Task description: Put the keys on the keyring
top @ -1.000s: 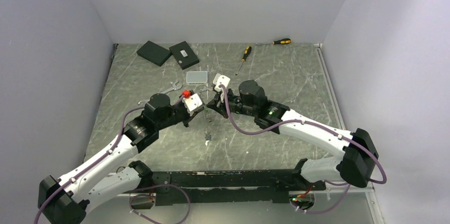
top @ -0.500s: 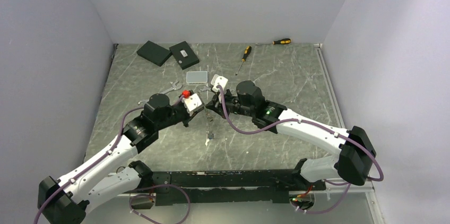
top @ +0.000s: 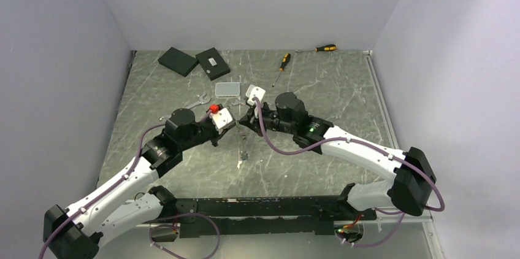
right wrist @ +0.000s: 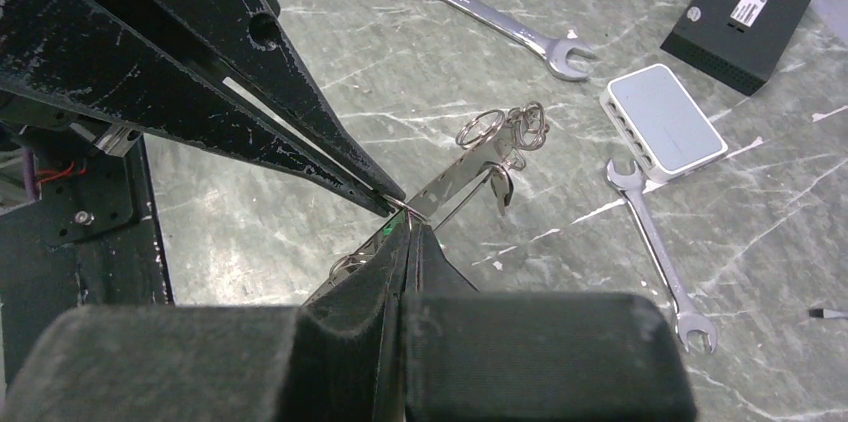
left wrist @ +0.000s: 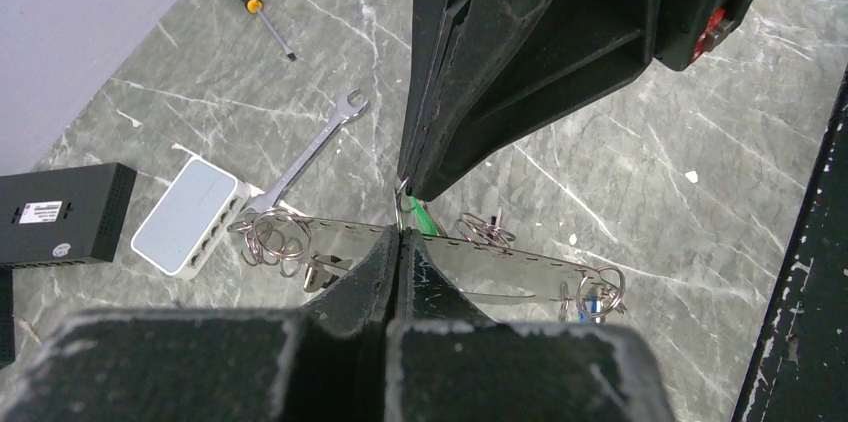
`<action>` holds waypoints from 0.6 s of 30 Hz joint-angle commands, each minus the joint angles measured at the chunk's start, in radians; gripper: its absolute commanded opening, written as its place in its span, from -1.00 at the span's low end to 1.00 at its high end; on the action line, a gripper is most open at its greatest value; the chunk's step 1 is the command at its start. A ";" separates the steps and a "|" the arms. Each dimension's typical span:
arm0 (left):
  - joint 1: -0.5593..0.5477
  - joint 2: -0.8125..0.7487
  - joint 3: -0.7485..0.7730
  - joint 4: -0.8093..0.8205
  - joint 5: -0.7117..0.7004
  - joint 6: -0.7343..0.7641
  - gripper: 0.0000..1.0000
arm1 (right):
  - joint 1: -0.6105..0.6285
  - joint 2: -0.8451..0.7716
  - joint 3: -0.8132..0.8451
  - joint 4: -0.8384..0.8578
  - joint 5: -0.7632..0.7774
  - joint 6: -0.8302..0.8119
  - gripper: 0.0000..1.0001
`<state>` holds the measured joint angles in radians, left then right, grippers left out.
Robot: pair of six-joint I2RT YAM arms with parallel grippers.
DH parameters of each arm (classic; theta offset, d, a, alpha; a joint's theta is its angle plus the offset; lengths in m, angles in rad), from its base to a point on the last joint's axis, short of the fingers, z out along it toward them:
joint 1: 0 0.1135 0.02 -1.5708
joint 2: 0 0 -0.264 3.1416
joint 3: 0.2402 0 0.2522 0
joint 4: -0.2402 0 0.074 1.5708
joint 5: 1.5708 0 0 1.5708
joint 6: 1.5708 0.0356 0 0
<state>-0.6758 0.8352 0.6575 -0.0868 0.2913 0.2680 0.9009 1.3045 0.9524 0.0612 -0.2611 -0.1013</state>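
Left hand (left wrist: 400,237): pinched together, tips meeting the right's midair, likely bracing keyring (left wrist: 399,200).
Right hand (right wrist: 408,227): pinched together too, probably to thread green key (left wrist: 424,216) on.

— Where did we find the boxes?
— At the table's (top: 343,99) back left: one box (top: 178,61) beside a second box (top: 213,62), and a small box (top: 228,89) in front of them.
— And the tools?
— The small box lay between one wrench (top: 197,100) on its left and the other wrench (right wrist: 655,242) on its right. We saw a screwdriver (top: 282,61) behind, and a second screwdriver (top: 324,48) further right, by the back wall.
— The grippers?
— The left gripper (left wrist: 400,247) and right gripper (right wrist: 408,237) met tip to tip before the small box.
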 commanded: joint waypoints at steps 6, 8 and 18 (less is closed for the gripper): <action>-0.006 -0.032 0.016 0.049 0.054 -0.003 -1.00 | -0.061 -0.054 -0.008 0.039 0.000 0.009 -1.00; -0.005 -0.035 0.016 0.051 0.052 -0.004 -1.00 | -0.072 -0.057 -0.016 0.043 -0.017 0.020 -1.00; -0.004 -0.061 0.008 0.062 0.048 -0.007 -1.00 | -0.110 -0.055 -0.042 0.063 -0.071 0.057 -1.00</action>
<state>-0.6762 0.8143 0.6575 -0.0647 0.3164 0.2676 0.8295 1.2762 0.9245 0.0727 -0.3710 -0.0551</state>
